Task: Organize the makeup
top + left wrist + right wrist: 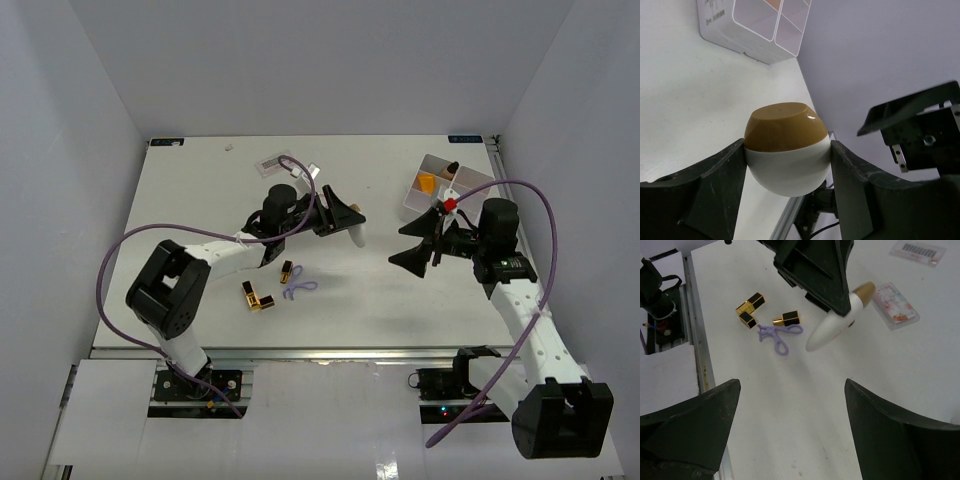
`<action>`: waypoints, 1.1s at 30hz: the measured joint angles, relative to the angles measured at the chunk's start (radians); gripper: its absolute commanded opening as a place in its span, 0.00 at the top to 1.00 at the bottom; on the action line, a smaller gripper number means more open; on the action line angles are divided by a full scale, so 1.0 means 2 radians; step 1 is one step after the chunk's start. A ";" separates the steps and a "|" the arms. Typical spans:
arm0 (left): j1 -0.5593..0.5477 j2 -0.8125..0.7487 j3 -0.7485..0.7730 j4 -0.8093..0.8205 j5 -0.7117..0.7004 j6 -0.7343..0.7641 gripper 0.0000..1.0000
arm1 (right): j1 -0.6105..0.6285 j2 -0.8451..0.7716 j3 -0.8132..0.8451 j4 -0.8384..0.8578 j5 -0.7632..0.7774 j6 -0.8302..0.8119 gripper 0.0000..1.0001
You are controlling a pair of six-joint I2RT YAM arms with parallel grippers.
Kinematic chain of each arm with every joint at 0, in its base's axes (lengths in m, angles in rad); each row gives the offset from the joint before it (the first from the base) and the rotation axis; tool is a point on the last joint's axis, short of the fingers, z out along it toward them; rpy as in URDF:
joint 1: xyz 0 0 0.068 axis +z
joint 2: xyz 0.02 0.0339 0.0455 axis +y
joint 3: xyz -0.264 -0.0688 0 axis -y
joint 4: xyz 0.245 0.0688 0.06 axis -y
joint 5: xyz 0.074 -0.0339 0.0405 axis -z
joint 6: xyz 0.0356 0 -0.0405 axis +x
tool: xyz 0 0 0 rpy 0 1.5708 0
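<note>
While the left gripper clamps its fingers on the white tube, cap forward, it hangs over mid-table, likely bound for the tray at upper right. The right gripper gapes wide, holding nothing, perhaps ready for a handover. Lipsticks wait lower left.

Bright, even light fell from overhead. The table ran close to washed out; the walls read a duller grey. Shadows were soft and faint, one lying beneath the white tube. A small glare spot sat on its tan cap. The overhead view was sharp.
</note>
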 measured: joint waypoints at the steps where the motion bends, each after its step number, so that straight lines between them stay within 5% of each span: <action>1: -0.005 0.010 0.001 0.009 -0.006 -0.017 0.90 | 0.009 -0.013 -0.008 0.017 0.009 0.003 0.10; 14: -0.040 0.059 0.013 0.107 -0.059 -0.161 0.90 | 0.056 -0.010 -0.019 0.131 0.214 0.118 0.08; 23: -0.057 0.097 0.038 0.123 -0.070 -0.206 0.90 | 0.080 -0.001 -0.028 0.170 0.262 0.159 0.00; 33: -0.066 0.102 0.058 0.124 -0.078 -0.218 0.88 | 0.093 0.025 -0.036 0.178 0.293 0.161 0.22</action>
